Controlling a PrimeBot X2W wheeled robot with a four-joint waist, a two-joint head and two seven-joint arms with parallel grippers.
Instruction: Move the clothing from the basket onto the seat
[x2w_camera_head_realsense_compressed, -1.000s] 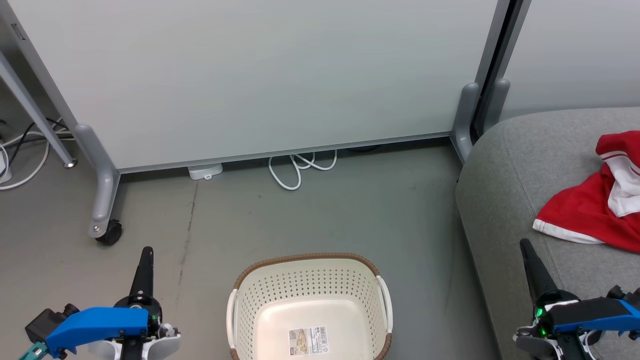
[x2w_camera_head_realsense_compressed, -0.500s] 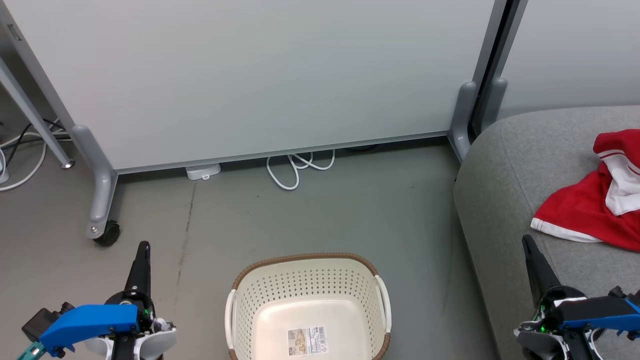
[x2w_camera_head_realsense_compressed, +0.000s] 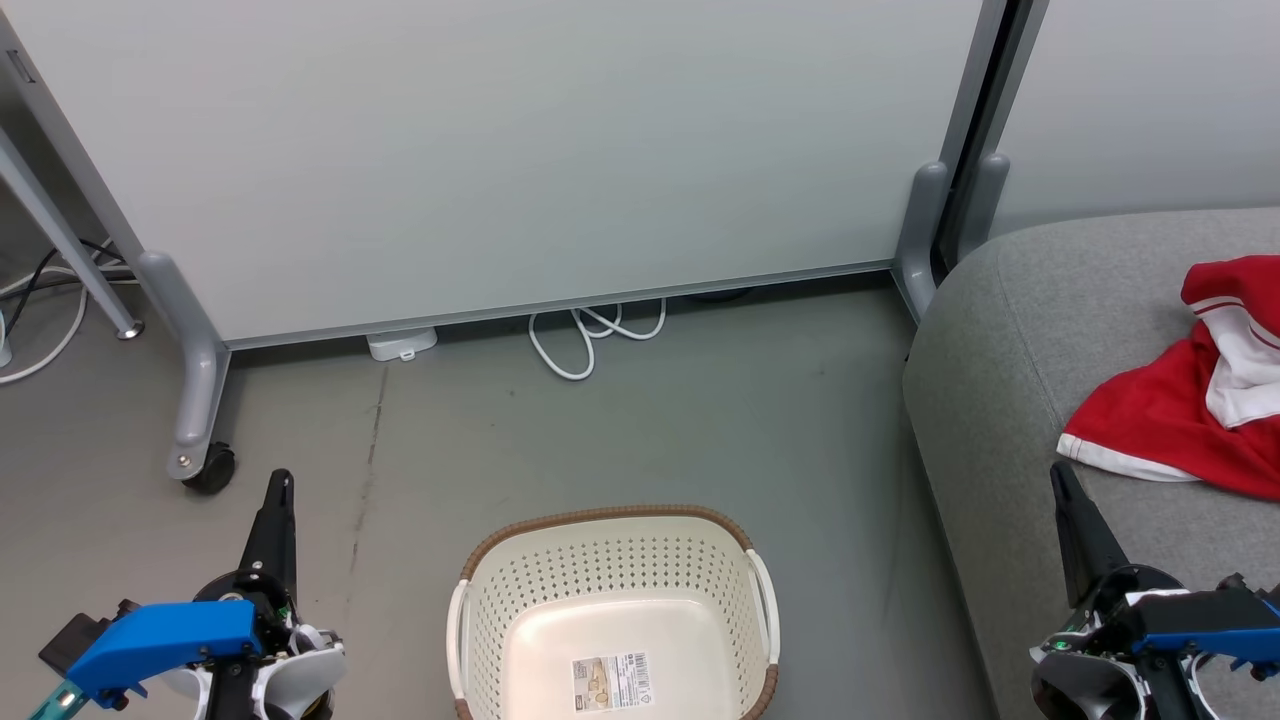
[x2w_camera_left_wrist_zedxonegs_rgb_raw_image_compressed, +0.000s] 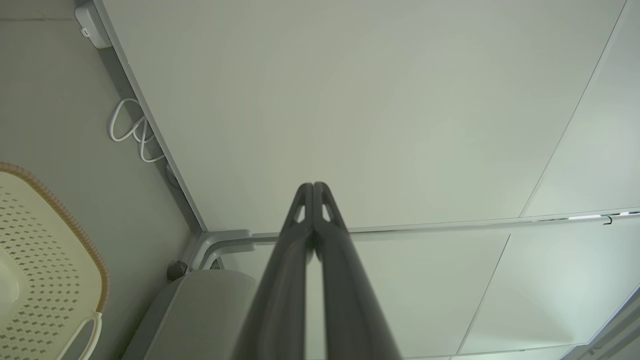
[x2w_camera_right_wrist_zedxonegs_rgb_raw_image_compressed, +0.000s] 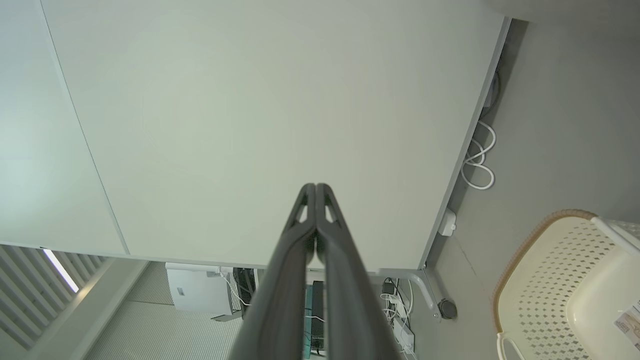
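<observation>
A pale panel (x2w_camera_head_realsense_compressed: 520, 150) is standing on the grey floor (x2w_camera_head_realsense_compressed: 700, 430), its left leg (x2w_camera_head_realsense_compressed: 195, 370) ending in a black caster (x2w_camera_head_realsense_compressed: 212, 468). A white cable (x2w_camera_head_realsense_compressed: 585, 340) is lying looped under its lower edge, near a small white box (x2w_camera_head_realsense_compressed: 402, 343). More cables (x2w_camera_head_realsense_compressed: 65, 342) are trailing at far left.

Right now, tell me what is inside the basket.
The basket holds a paper label on its floor, nothing else visible. Its near end lies beyond the picture's edge.

Red clothing (x2w_camera_head_realsense_compressed: 1170, 430) runs off the edge at 3 o'clock. Basket (x2w_camera_head_realsense_compressed: 600, 575) clipped at 6 o'clock, its label (x2w_camera_head_realsense_compressed: 612, 682) print too small to read.
</observation>
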